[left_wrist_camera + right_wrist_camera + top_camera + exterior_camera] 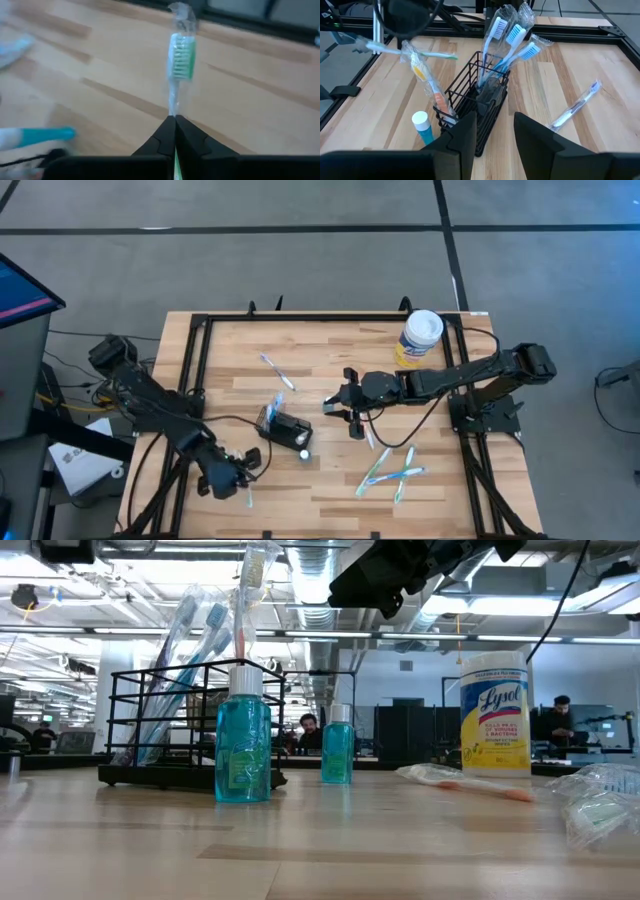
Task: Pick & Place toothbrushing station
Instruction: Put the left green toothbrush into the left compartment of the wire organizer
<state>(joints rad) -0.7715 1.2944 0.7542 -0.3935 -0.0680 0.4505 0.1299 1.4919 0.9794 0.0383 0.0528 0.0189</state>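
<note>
While several wrapped toothbrushes (512,37) are already seen standing in the black wire toothbrushing station (283,427) near the middle of the wooden surface (330,350), more lie loose (390,475) beside the right arm. A green-bristled wrapped toothbrush (181,60) is pinched in the closed left tool (232,473) at the near left edge. The right tool (345,402) is held partly open and empty just beside the station. Roughly half the loading is judged left.

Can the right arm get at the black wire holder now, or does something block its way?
Probably yes. The right gripper hangs open just beside the black wire holder, with bare table between them. The wrapped toothbrushes standing in the holder and the small blue bottle beside it may crowd the jaws.
</note>
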